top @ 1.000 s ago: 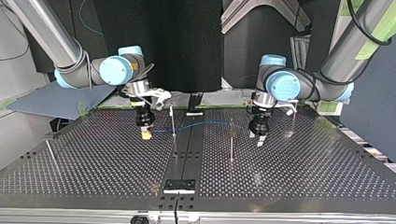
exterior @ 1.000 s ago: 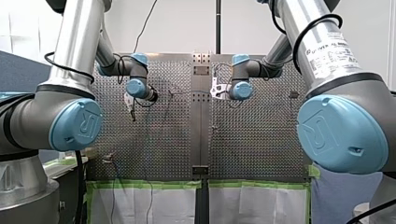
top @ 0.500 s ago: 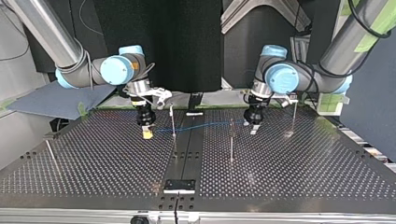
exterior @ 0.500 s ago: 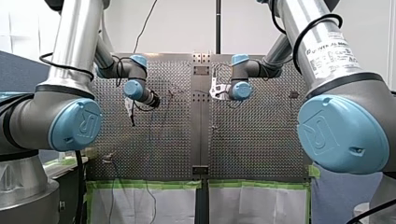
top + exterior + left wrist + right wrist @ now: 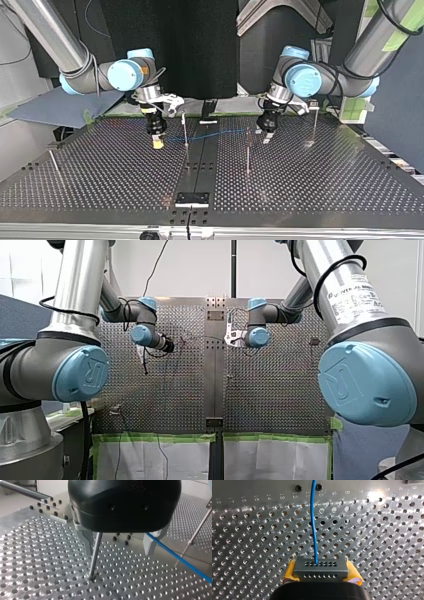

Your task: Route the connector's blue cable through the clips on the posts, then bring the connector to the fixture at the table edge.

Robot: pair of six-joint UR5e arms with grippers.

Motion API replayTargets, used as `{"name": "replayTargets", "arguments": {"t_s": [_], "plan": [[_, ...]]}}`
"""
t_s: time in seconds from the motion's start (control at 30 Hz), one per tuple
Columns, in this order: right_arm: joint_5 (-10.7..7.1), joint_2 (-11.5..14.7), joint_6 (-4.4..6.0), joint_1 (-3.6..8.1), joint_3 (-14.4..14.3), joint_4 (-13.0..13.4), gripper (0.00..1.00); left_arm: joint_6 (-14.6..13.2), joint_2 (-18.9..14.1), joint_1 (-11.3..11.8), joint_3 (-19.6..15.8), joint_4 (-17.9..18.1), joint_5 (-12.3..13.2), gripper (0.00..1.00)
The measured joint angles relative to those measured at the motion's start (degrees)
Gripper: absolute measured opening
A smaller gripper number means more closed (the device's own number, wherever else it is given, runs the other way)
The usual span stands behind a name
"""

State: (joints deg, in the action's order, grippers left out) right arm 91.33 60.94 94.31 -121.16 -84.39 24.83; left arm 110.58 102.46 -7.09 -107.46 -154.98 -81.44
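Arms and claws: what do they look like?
My left arm and my right arm are silver tubes with grey joints, light blue caps and black cables. The right one bears a white printed label. My left claw has a rounded black body and metal fingers; my right claw has yellow pads.

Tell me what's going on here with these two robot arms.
My right gripper is shut on the grey connector, whose blue cable stretches across the perforated table toward my left gripper. That one is open, hanging low beside a thin post, with the cable running past one of its fingers. The connector is not yet at the fixture at the table edge.
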Motion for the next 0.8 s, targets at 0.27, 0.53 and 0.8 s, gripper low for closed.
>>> {"name": "replayTargets", "arguments": {"t_s": [0.27,0.53,0.8], "plan": [[0.0,0.0,-0.07,-0.01,0.0,-0.2,0.0,0.8,-1.4,0.3,-1.4,0.3,0.7,1.0],[0.01,0.0,-0.08,-0.11,0.0,-0.2,0.0,1.5,-3.7,0.1,-2.2,0.5,0.0,1.0],[0.02,0.0,-0.08,-0.28,0.0,-0.5,0.0,1.6,-5.1,-0.2,-2.6,-0.2,0.2,1.0]]}}
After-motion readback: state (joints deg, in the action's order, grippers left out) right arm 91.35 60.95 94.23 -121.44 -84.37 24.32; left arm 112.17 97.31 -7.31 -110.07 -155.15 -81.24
